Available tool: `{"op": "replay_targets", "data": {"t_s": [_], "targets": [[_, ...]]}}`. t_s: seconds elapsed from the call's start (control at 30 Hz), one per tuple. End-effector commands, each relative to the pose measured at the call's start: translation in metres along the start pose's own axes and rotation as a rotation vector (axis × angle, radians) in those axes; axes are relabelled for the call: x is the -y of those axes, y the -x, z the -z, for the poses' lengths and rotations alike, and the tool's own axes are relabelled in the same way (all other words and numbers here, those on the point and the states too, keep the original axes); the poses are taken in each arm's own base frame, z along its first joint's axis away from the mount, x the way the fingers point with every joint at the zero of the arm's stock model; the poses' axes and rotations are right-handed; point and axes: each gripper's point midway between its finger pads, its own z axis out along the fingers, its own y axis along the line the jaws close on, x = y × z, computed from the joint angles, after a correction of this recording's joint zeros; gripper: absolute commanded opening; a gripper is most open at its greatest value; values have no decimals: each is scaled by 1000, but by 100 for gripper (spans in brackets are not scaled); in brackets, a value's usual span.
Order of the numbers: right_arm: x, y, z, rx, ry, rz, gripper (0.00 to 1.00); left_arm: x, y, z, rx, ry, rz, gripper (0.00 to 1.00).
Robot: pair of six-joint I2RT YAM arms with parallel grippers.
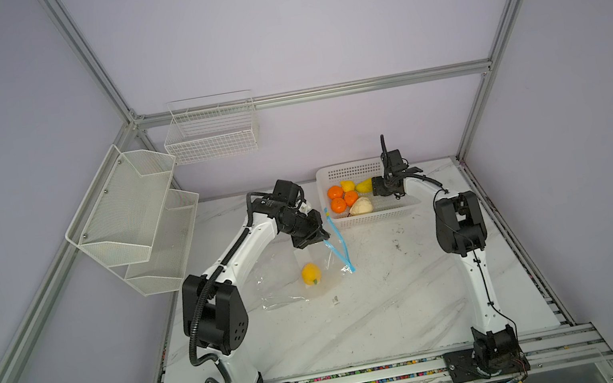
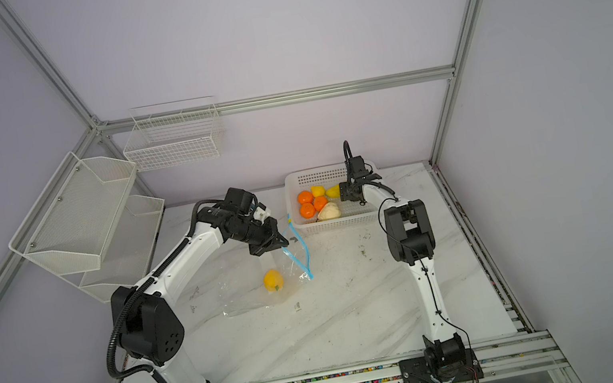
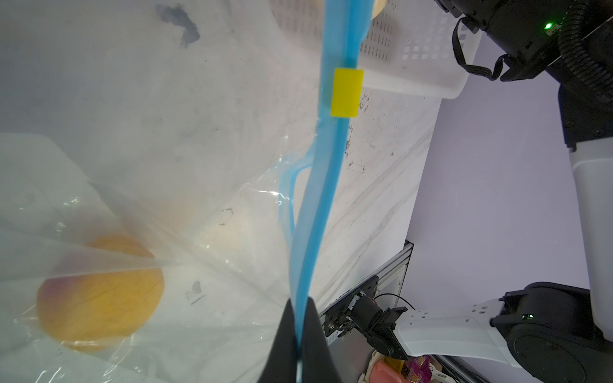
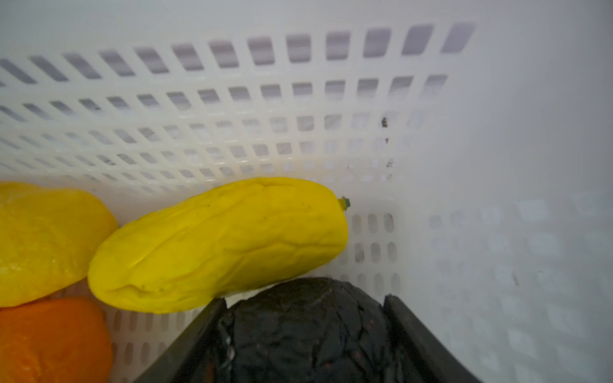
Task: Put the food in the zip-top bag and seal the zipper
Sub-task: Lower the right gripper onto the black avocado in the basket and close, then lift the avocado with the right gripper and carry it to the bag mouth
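Note:
The zip-top bag (image 1: 286, 284) (image 2: 245, 291) lies crumpled left of centre with one yellow fruit (image 1: 311, 274) (image 3: 99, 295) inside. My left gripper (image 1: 323, 238) (image 3: 298, 318) is shut on the light-blue zipper (image 1: 337, 238) (image 3: 331, 165) and holds the mouth edge raised, the yellow tab (image 3: 345, 93) further along the strip. My right gripper (image 1: 373, 186) (image 4: 305, 300) is down inside the white basket (image 1: 347, 171), both fingers pressed against the dark grey-black lump (image 4: 305, 331). Beside it lie the long yellow piece (image 4: 219, 245), a yellow fruit (image 1: 347, 185), three tangerines (image 1: 338, 205) and the cream-white bulb (image 1: 361, 206).
The basket's wall (image 4: 497, 165) stands close around the right gripper. Two white mesh shelves (image 1: 133, 221) and a wire basket (image 1: 213, 132) hang on the left and back walls. The marble table (image 1: 359, 318) runs to the front rail.

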Motion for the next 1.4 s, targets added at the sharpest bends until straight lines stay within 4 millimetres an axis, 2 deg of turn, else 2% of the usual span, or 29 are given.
{"op": "replay_targets", "data": {"t_s": [0.0, 0.47, 0.6, 0.8, 0.93, 1.07, 1.2, 1.37], "targets": [[0, 24, 26, 53, 2, 7, 72, 7, 0, 0, -1, -24, -14, 0], [0, 37, 65, 99, 9, 7, 69, 6, 0, 0, -1, -24, -12, 0], [-6, 42, 92, 125, 56, -24, 67, 6, 2, 0, 3, -23, -14, 0], [-24, 34, 136, 146, 192, -56, 66, 6, 2, -3, -4, -22, -13, 0], [-48, 30, 175, 182, 357, -61, 65, 5, 3, -6, -14, -28, -9, 0], [-84, 19, 217, 201, 560, -60, 64, 10, 6, -7, -13, -38, -13, 0], [-127, -5, 251, 187, 735, -27, 63, 14, 10, -5, -5, -49, -17, 0], [-172, -41, 278, 130, 916, 19, 62, 20, 11, -2, -2, -70, -16, 0]]}}
